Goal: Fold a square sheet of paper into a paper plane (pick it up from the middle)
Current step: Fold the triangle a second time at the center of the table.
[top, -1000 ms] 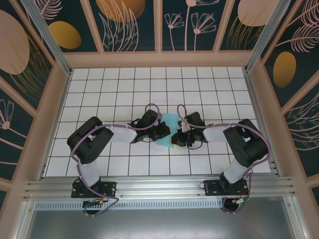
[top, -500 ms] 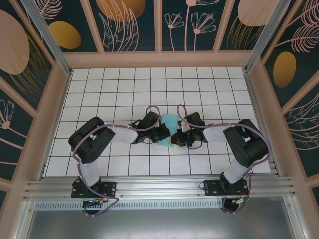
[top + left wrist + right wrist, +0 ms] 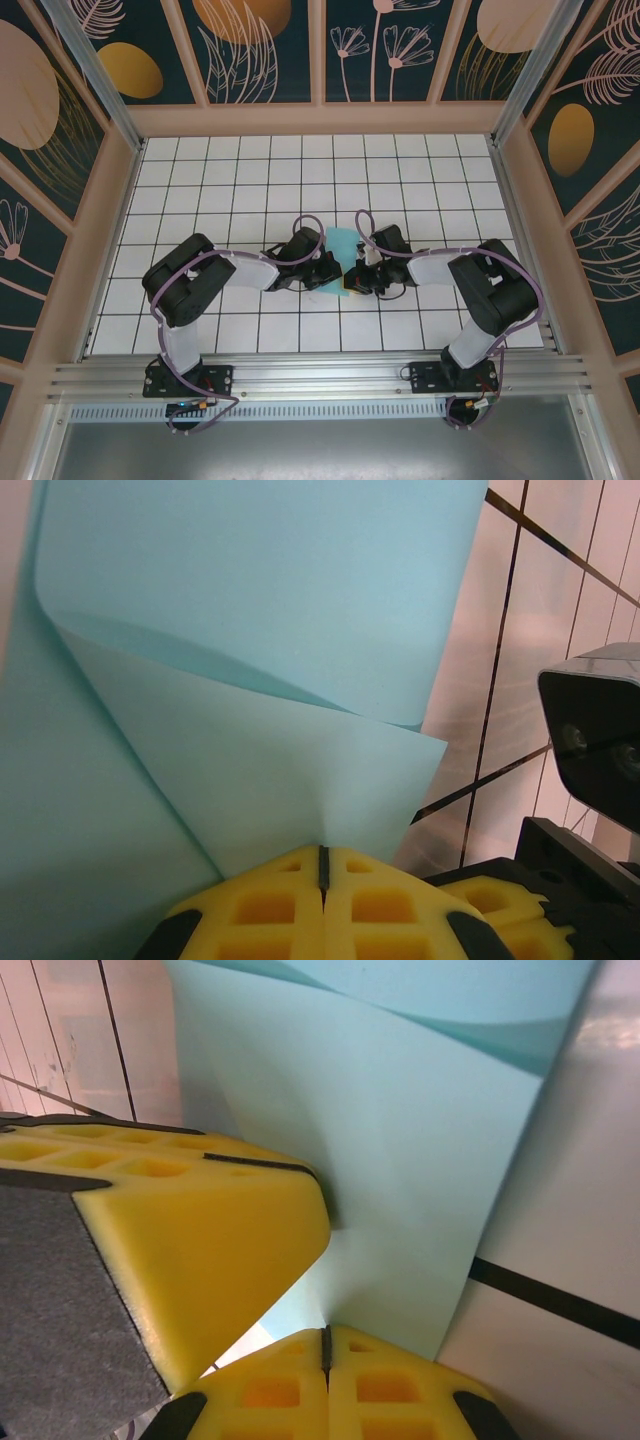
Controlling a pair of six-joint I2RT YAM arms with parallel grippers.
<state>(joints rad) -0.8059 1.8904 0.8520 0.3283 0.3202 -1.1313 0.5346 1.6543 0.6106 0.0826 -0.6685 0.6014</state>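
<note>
The square sheet of paper (image 3: pixel 340 246) is light cyan and lies on the tiles between my two grippers. It is bent over in a soft curl, with one flap (image 3: pixel 270 780) lying over the rest; it has no paper plane shape. My left gripper (image 3: pixel 323 865) is shut, its yellow pads pinching the flap's lower edge. My right gripper (image 3: pixel 326 1345) is shut too, pinching the paper's (image 3: pixel 410 1160) lower edge right beside it. From above, the left gripper (image 3: pixel 331 272) and right gripper (image 3: pixel 351 281) nearly touch. The left gripper's yellow finger (image 3: pixel 200 1240) shows close by in the right wrist view.
The white tiled table (image 3: pixel 250 180) with black grid lines is walled by a pale wooden frame (image 3: pixel 320 118) with patterned panels. Both arms fold inward from their bases (image 3: pixel 185 380) (image 3: pixel 450 378) at the near edge. The right wrist's black camera housing (image 3: pixel 600 730) sits close to the left gripper.
The left arm has lowered its gripper a little. Both grips have held on the paper.
</note>
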